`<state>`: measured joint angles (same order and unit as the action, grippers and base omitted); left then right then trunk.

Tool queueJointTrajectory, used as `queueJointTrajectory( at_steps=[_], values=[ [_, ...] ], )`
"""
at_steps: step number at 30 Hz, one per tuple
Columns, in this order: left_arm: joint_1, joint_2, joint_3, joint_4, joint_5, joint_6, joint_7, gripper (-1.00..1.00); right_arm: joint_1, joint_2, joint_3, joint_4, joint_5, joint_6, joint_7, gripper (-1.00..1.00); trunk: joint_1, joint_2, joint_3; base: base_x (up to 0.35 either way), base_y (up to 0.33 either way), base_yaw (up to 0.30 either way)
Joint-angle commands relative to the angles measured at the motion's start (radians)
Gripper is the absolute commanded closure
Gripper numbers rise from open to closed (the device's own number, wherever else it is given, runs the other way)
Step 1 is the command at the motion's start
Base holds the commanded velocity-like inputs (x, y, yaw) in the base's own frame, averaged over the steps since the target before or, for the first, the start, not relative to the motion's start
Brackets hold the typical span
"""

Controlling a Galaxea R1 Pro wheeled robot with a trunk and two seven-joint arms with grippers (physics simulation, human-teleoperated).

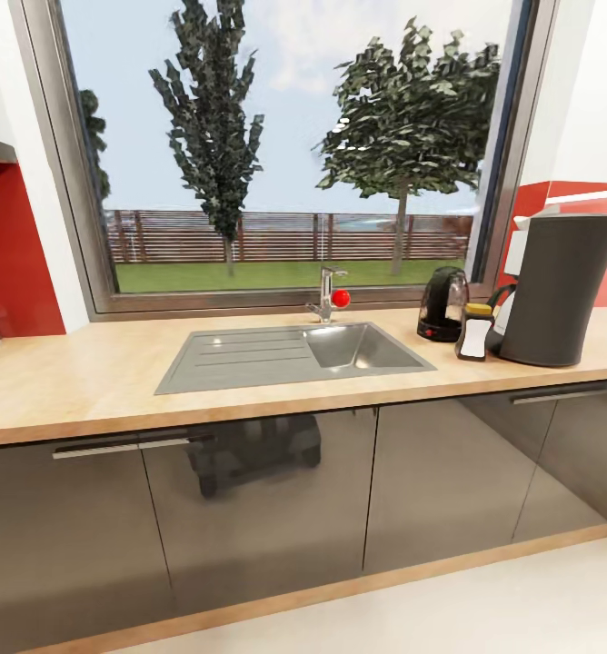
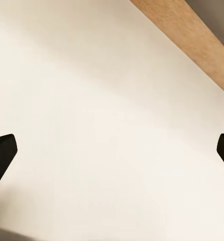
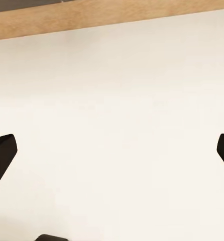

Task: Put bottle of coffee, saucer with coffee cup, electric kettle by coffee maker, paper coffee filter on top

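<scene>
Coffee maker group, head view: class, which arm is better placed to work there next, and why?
Right, probably: the coffee maker, electric kettle and bottle of coffee stand at the countertop's right end. Both claws are open and empty.

Nothing readable is showing anywhere, even the label on the coffee bottle beside the coffee maker is looking blank.

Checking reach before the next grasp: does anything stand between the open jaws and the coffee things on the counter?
Yes. Both wrist views look down at pale floor, low beside the cabinets. The counter's front edge and dark cabinet doors lie between there and the coffee maker, kettle and coffee bottle at the counter's right end.
</scene>
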<state>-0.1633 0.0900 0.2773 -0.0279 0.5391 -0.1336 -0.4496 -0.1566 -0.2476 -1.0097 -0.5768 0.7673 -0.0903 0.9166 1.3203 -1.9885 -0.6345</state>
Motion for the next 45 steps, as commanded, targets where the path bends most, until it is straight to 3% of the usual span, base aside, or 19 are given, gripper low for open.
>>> queueJointTrajectory(
  at_steps=[1, 12, 45],
  values=[
    [-0.001, 0.000, 0.008, 0.002, -0.005, -0.003, -0.004, -1.00, -0.002, 0.001, -0.007, -0.001, 0.010, -0.009, 0.005, -1.00, 0.000, -0.001, -0.001, 0.000, 0.000, 0.000],
    [-0.001, 0.000, 0.008, 0.002, -0.005, -0.003, -0.004, -1.00, -0.001, 0.001, -0.007, -0.002, 0.010, -0.010, 0.004, -1.00, 0.000, -0.001, -0.001, 0.000, 0.000, 0.054],
    [-0.001, 0.000, 0.008, 0.002, -0.004, -0.003, -0.001, -1.00, -0.001, 0.003, -0.007, -0.002, 0.010, -0.011, -0.002, -1.00, 0.000, -0.001, -0.001, 0.020, 0.031, 0.224]
  ],
)
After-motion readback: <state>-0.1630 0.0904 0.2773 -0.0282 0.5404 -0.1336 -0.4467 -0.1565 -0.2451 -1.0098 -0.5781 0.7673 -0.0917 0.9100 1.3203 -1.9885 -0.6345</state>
